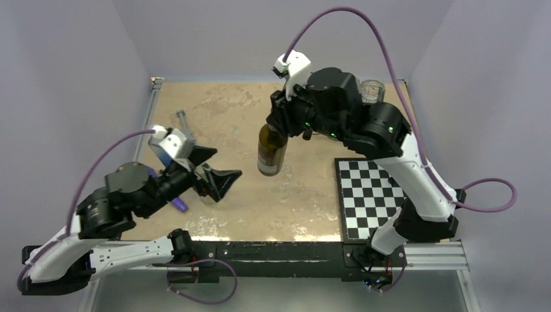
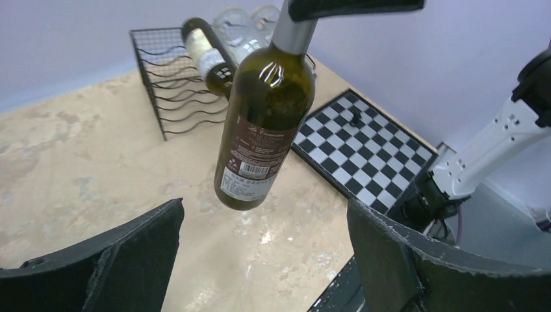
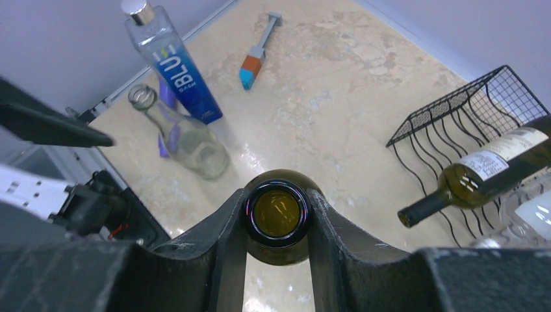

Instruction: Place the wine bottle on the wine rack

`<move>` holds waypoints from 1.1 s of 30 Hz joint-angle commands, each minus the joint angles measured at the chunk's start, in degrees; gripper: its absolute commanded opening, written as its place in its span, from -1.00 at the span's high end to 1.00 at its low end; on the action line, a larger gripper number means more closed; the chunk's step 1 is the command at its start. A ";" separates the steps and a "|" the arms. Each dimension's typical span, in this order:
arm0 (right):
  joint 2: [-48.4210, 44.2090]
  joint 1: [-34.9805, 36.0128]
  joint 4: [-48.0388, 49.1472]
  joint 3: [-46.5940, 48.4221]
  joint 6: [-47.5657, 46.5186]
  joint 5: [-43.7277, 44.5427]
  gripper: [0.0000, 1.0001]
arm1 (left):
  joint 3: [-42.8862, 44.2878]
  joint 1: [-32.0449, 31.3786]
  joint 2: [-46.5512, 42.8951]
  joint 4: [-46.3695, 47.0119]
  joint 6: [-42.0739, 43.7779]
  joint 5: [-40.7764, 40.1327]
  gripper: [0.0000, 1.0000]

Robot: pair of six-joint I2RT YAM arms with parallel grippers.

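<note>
One neck-only hold: right gripper [image 3: 276, 203] clamped the tilted wine bottle [image 2: 263, 123], which could slip short of the wine rack [image 2: 156, 78] upper right; left gripper [image 2: 265, 218] gaped empty.

Soft, even light falls from overhead, fairly bright, and shadows on the worktop [image 1: 221, 110] are faint. Glare glints on the bottle [image 2: 260, 123] and the worktop's glossy patches. In the wrist views, the near fingers [image 2: 117, 260] blur slightly.
</note>
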 commanded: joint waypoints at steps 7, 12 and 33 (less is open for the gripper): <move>-8.55 0.19 -13.25 8.91 3.61 -9.62 1.00 | -13.02 0.10 9.03 26.23 1.33 21.94 -0.99; -12.50 0.19 -12.63 6.85 4.69 -13.98 1.00 | -17.54 0.10 13.43 37.02 -0.47 33.88 -0.99; -20.90 0.19 1.67 -2.49 12.03 -25.25 1.00 | -23.76 0.10 20.21 58.70 -6.82 46.86 -0.62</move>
